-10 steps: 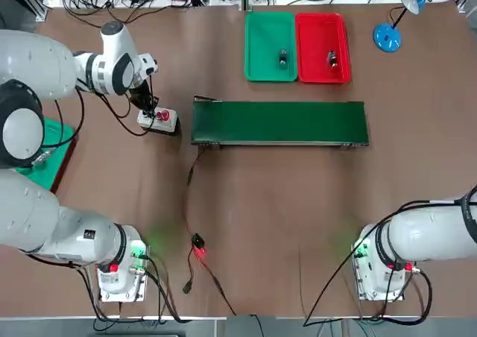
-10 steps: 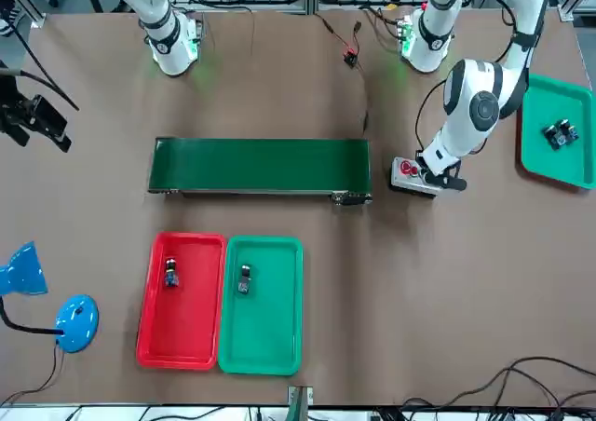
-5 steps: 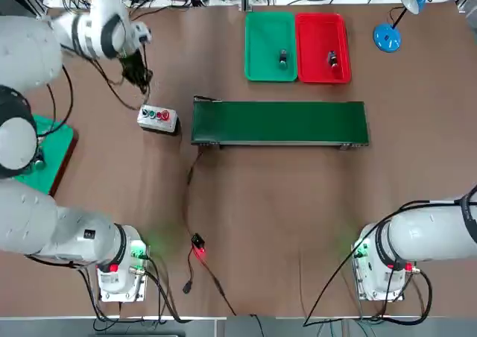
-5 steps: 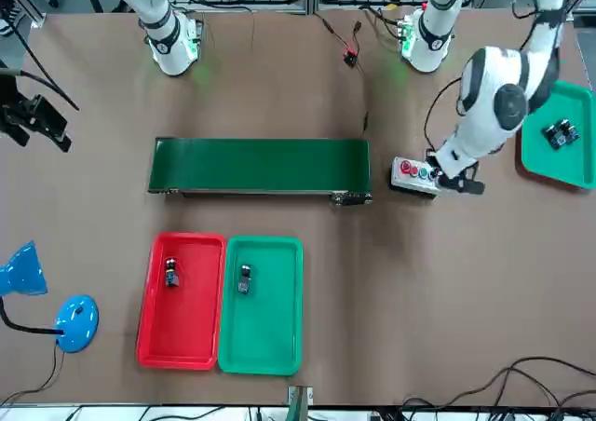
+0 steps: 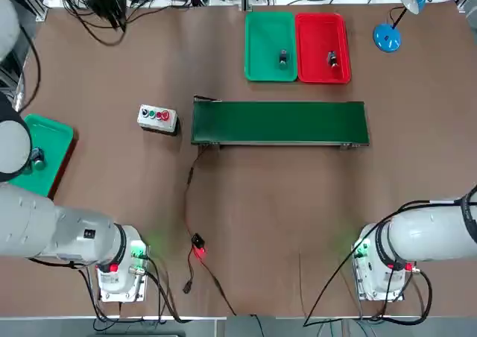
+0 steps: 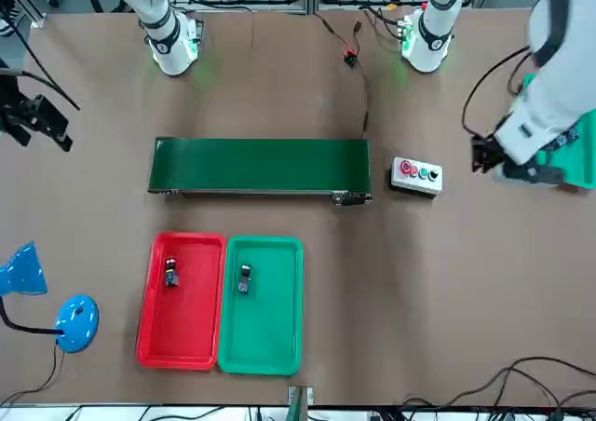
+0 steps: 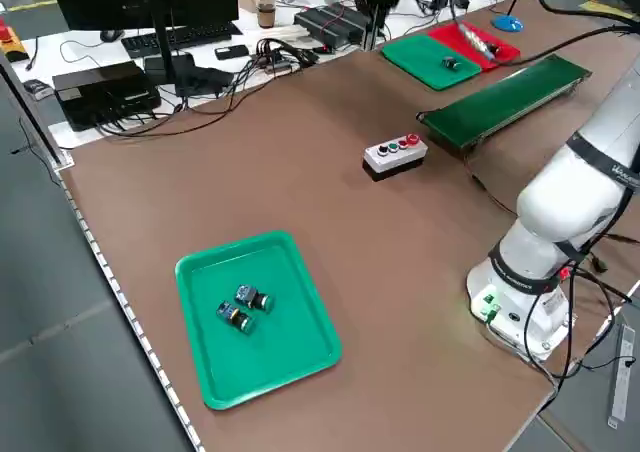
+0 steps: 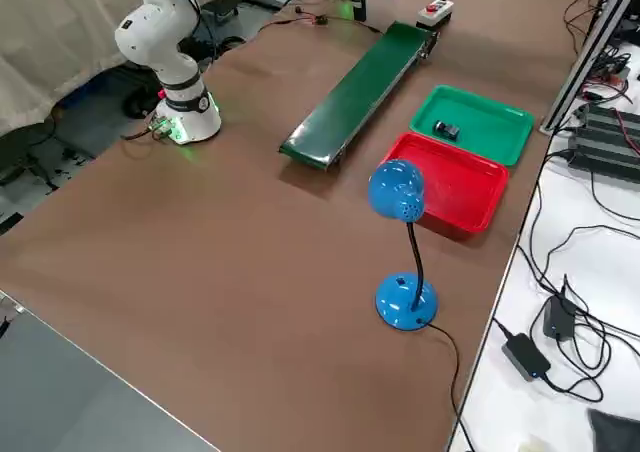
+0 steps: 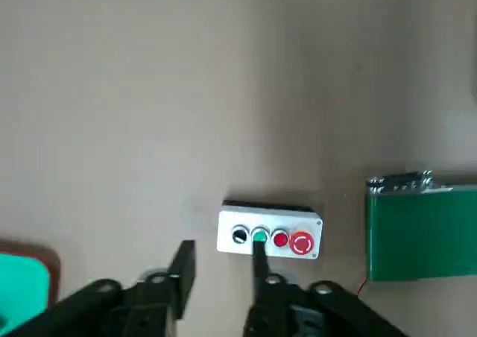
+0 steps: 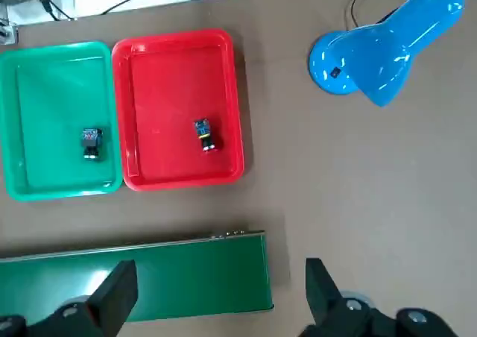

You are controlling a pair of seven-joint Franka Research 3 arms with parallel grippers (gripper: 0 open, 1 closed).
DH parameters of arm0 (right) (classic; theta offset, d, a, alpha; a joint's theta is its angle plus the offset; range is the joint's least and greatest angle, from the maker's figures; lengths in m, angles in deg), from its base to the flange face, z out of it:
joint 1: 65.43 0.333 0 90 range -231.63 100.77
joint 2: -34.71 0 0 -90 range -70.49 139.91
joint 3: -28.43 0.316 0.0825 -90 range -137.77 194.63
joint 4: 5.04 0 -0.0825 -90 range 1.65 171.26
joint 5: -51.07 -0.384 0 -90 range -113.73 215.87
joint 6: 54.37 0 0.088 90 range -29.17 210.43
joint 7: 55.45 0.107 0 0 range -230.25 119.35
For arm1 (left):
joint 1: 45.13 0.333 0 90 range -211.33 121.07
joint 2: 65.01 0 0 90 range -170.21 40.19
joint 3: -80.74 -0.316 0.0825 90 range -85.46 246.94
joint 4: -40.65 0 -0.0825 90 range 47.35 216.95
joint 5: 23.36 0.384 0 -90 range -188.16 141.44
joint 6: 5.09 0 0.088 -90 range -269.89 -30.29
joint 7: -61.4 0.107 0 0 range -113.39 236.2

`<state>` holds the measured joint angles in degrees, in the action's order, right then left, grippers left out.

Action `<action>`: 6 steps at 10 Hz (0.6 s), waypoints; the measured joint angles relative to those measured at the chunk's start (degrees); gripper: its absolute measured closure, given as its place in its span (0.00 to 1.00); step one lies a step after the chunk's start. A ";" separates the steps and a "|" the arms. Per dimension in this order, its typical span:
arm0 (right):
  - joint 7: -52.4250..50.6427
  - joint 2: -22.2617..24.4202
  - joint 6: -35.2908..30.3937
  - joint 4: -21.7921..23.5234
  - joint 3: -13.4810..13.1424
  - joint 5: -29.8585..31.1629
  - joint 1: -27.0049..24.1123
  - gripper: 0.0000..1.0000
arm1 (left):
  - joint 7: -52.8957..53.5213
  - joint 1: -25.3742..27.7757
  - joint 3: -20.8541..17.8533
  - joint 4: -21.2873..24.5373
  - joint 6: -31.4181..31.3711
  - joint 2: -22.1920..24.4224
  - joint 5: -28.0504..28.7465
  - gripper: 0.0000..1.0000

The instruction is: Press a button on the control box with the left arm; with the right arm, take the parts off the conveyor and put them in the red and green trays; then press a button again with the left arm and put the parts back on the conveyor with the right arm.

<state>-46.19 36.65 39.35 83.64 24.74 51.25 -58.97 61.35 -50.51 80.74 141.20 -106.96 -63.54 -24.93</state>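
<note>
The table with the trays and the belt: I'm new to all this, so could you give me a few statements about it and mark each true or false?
1. The red tray holds one small part. True.
2. The conveyor carries two parts. False: its belt is bare; the other part lies in the green tray.
3. The left gripper is pressing the control box. False: it is off to the side, clear of the box.
4. The control box sits just off one end of the conveyor. True.
5. A blue desk lamp stands on the table near the red tray. True.
</note>
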 joint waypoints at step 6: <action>0.00 -9.86 10.09 1.27 0.34 -0.45 2.80 0.00 | 0.06 -1.45 -3.68 -11.31 13.75 1.07 -0.02 0.00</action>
<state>-46.19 26.79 49.43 84.91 25.08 50.80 -56.17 61.41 -51.96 77.06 129.89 -93.21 -62.48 -24.95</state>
